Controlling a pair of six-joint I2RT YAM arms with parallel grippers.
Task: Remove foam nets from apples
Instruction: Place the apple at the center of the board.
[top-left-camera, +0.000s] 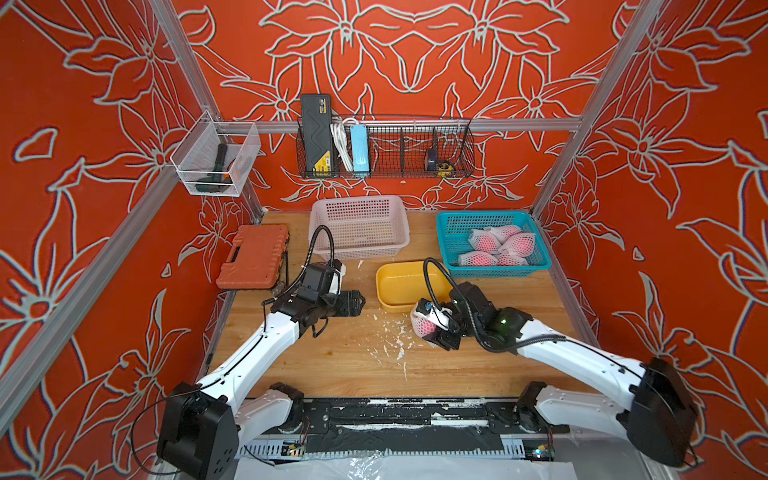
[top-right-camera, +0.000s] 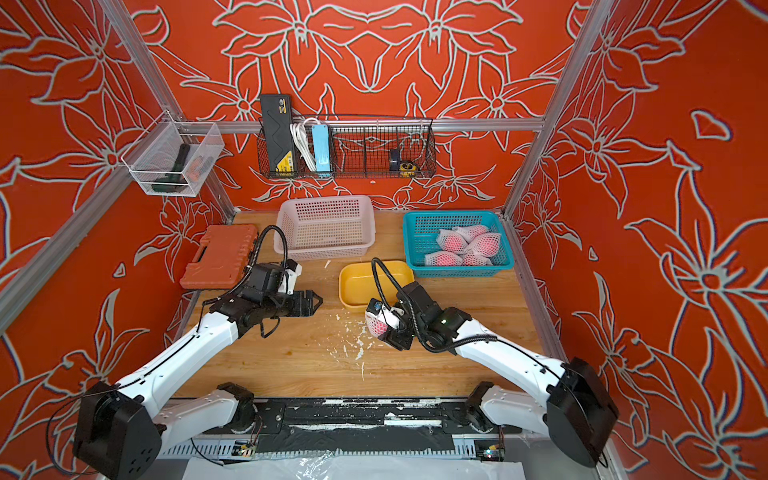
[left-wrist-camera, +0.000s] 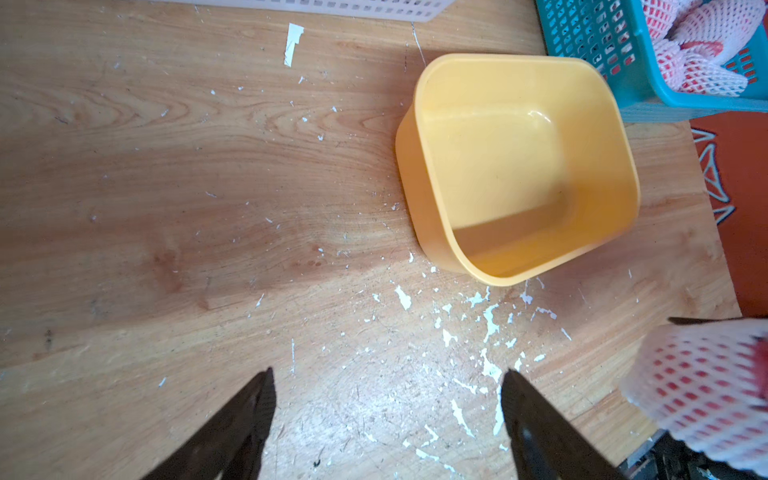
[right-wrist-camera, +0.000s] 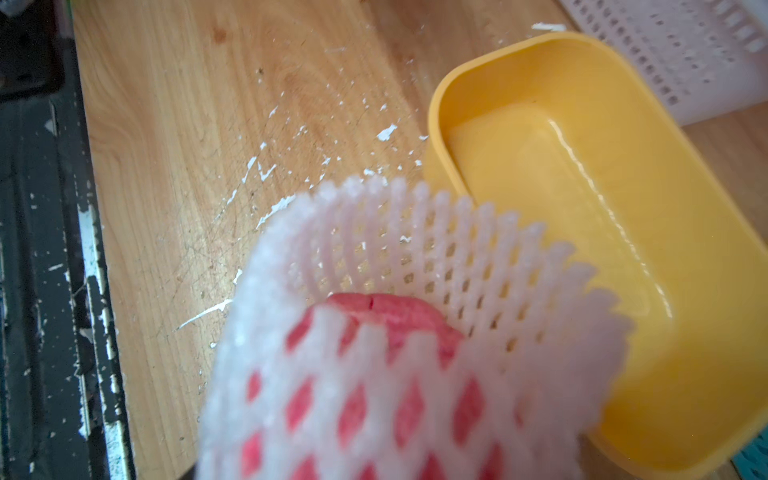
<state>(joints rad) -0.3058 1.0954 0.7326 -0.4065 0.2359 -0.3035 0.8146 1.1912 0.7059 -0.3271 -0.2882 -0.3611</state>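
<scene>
right gripper (top-left-camera: 432, 329) clamped on one apple (right-wrist-camera: 386, 316), apparently through its foam net (right-wrist-camera: 415, 249), and lifted clear of the table (top-left-camera: 332, 365) just in front of the yellow tub (top-left-camera: 388, 270). in the right wrist view the net's open mouth flares beyond the fruit, and the bare crown of the apple shows inside it. left gripper (left-wrist-camera: 388, 374) empty, jaws spread wide, near the held fruit but not touching it. about five more netted apples (top-left-camera: 498, 245) lie in the teal basket (top-left-camera: 494, 272). the white basket (top-left-camera: 357, 249) and the tub hold nothing. white scraps (top-left-camera: 395, 340) litter the board beneath.

the step in hand, as you may judge it, is to strip this sleeve. bring your left jaws onto the loose flared rim only, where the foam stands free of the fruit. a deeper bite would likely pinch the apple too and set the two arms pulling against each other. close fully on the foam, then draw away along the sleeve's axis while your right grip holds firm. the scraps suggest the foam tears easily, so pull steadily rather than snatch. which container takes the net and which the fruit cannot be told from here.
</scene>
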